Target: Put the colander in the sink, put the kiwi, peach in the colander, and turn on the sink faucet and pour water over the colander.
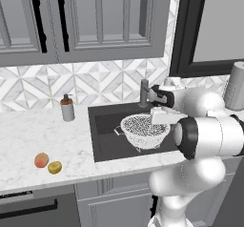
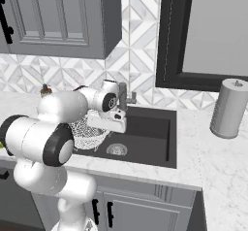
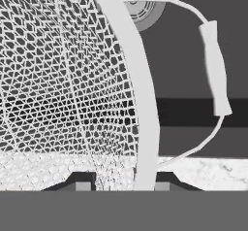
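The pincer is clenched on the rim of the colander, which hangs tilted over the sink, just in front of the sink faucet. The peach and kiwi lie touching on the surface, left of the sink.

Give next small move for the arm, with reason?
Probably lower a little further, then let go. The gripper is shut on the colander rim, holding it above the sink. The peach and kiwi sit on the counter.
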You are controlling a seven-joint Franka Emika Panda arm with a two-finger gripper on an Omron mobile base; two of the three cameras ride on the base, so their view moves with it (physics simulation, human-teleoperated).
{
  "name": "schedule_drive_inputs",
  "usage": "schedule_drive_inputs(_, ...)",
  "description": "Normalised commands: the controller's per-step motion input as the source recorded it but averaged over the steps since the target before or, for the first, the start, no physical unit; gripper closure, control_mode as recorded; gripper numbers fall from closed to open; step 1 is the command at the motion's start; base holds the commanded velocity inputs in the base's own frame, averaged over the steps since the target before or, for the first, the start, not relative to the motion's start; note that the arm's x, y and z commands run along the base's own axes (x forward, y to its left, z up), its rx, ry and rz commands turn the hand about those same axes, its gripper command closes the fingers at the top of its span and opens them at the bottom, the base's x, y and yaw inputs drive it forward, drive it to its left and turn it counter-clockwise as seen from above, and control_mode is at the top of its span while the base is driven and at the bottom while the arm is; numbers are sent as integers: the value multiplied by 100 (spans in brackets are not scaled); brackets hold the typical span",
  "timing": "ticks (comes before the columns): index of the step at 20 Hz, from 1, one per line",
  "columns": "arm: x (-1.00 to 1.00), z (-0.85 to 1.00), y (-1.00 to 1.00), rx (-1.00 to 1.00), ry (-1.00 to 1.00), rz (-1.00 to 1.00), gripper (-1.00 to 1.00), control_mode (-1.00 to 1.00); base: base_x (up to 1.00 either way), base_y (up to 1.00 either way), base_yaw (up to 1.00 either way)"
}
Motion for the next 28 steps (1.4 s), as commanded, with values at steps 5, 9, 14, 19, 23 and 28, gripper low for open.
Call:
schedule_drive_inputs(5,33,0,-92,8,0,0,100,-100,0,0,0)
schedule_drive_inputs(9,7,-11,-63,2,1,-2,100,-100,0,0,0)
schedule_drive_inputs(14,12,-36,-34,0,0,-1,100,-100,0,0,0)
schedule_drive_inputs(19,23,-40,-20,0,0,0,100,-100,0,0,0)
schedule_drive_inputs(23,39,-15,-4,0,-1,-1,100,-100,0,0,0)
schedule_drive_inputs(28,60,-4,1,0,-2,0,100,-100,0,0,0)
